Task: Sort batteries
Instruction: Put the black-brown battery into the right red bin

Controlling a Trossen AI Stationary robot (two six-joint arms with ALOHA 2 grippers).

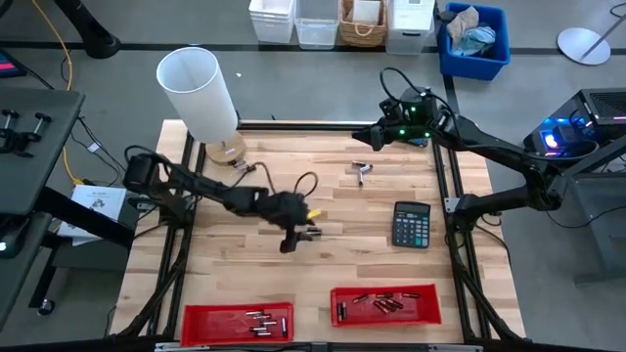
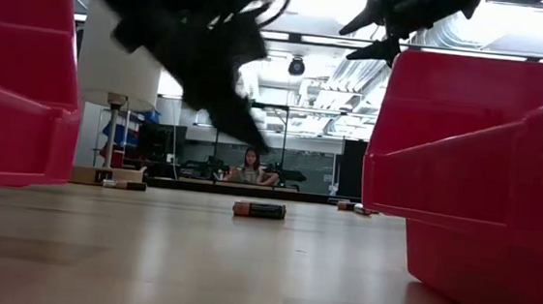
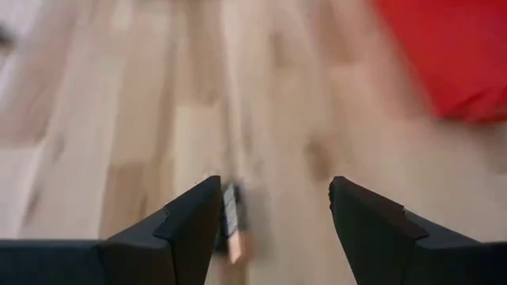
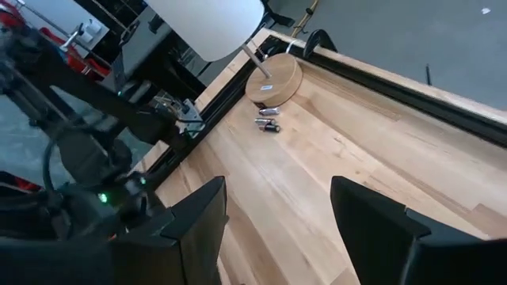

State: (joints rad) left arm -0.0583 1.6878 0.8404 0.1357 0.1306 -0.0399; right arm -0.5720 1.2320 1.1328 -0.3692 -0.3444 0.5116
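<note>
My left gripper (image 1: 291,240) hovers open over the middle of the table. In the left wrist view (image 3: 273,186) a single battery (image 3: 231,223) lies flat on the wood close by one finger. The low view shows that battery (image 2: 259,209) resting on its side with the gripper (image 2: 221,80) above it, clear of it. More batteries lie in the left red tray (image 1: 238,321) and the right red tray (image 1: 384,305). A few loose batteries (image 4: 268,120) lie beside the lamp's wooden base (image 4: 273,77). My right gripper (image 1: 364,140) waits open at the far right, raised (image 4: 277,186).
A black calculator (image 1: 411,223) sits right of centre, and a few silvery batteries lie on the far side. A white-shaded lamp (image 1: 199,88) stands at the far left corner. Both red trays line the near edge. A person (image 2: 250,167) sits far behind the table.
</note>
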